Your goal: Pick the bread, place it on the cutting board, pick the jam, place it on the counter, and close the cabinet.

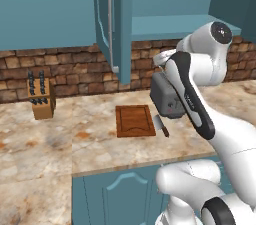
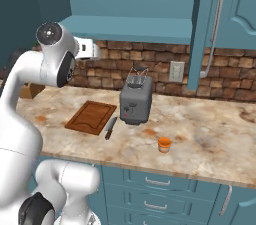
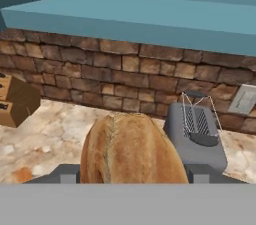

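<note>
The bread [image 3: 131,149], a brown crusty lump, fills the lower middle of the hand view, with my gripper [image 3: 132,174] shut on it and a grey finger [image 3: 67,174] showing at its side. My hand [image 2: 89,49] hangs high above the counter [image 2: 210,134], up and left of the dark cutting board [image 2: 91,116]. That cutting board [image 1: 135,120] lies bare. The orange jam [image 2: 164,144] stands on the counter near its front edge. The cabinet door [image 1: 107,24] stands open, seen edge-on as the cabinet door [image 2: 201,29] in the right base view.
A grey toaster [image 2: 136,101] stands right of the board, and a knife [image 2: 110,127] lies between them. A light knife block [image 1: 41,96] sits at the far left by the brick wall. A wall outlet [image 2: 175,71] is behind the toaster.
</note>
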You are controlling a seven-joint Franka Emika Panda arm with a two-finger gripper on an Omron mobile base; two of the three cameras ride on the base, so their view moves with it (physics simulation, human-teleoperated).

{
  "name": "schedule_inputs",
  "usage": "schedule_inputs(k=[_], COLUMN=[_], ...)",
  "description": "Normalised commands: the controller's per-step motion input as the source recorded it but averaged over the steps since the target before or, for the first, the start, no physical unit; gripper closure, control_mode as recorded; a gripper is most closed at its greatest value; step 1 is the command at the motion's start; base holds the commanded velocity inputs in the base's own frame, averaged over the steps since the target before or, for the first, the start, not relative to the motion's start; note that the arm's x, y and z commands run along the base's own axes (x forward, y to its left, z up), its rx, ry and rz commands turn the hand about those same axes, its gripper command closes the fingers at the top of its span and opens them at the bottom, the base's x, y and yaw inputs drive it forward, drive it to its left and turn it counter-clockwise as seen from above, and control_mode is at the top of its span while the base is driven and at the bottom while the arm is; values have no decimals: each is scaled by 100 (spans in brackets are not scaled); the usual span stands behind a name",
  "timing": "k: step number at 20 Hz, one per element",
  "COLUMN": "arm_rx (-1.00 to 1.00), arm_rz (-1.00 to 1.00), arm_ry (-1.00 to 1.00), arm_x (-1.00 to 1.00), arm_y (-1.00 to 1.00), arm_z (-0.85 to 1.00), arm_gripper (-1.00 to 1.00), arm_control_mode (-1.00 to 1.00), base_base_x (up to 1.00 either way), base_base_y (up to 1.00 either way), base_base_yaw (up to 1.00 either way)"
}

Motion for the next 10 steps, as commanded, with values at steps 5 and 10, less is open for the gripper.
schedule_inputs(k=[5, 10], arm_rx=[0, 0], arm_rz=[0, 0], arm_ry=[2, 1], arm_x=[0, 0], arm_y=[19, 10], arm_z=[-64, -63], arm_gripper=[100, 100], arm_control_mode=[-100, -100], base_base_x=[0, 0], base_base_y=[0, 0], base_base_yaw=[0, 0])
